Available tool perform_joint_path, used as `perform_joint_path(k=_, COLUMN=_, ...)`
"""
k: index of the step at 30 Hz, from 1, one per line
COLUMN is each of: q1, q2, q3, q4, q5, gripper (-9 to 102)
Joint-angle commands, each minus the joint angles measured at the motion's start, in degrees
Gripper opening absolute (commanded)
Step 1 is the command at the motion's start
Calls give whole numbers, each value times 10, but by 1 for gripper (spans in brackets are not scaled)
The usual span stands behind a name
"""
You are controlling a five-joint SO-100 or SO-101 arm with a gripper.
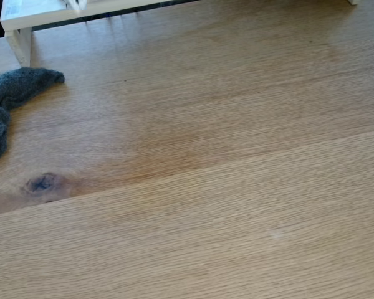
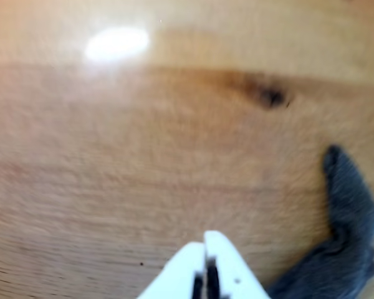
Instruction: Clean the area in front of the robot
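Observation:
The area is a light-brown oak tabletop (image 1: 237,205) with a plank seam and a dark knot (image 1: 42,183); the knot (image 2: 271,96) also shows in the wrist view. A dark grey cloth (image 1: 9,99) lies bent on the table at the left edge of the fixed view. In the wrist view the same cloth (image 2: 346,237) lies at the lower right. My white gripper (image 2: 204,240) enters from the bottom of the wrist view, its jaws closed together with nothing between them, hovering just left of the cloth.
A white shelf board (image 1: 62,11) on a short leg (image 1: 20,45) runs along the back edge of the fixed view. A bright glare patch (image 2: 117,43) lies on the table in the wrist view.

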Motion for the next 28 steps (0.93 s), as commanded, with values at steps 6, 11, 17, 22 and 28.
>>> perform_joint_path(k=6, q1=-4, q2=17, q3=163, q4=26, q5=45, gripper=0)
perform_joint_path(k=11, q1=20, q2=17, q3=169, q4=28, q5=3, gripper=0)
perform_joint_path(k=17, q1=63, q2=17, q3=170, q4=28, q5=2, gripper=0)
perform_joint_path(k=22, q1=63, q2=17, q3=170, q4=28, q5=2, gripper=0)
perform_joint_path(k=28, q1=63, q2=17, q3=170, q4=28, q5=2, gripper=0)
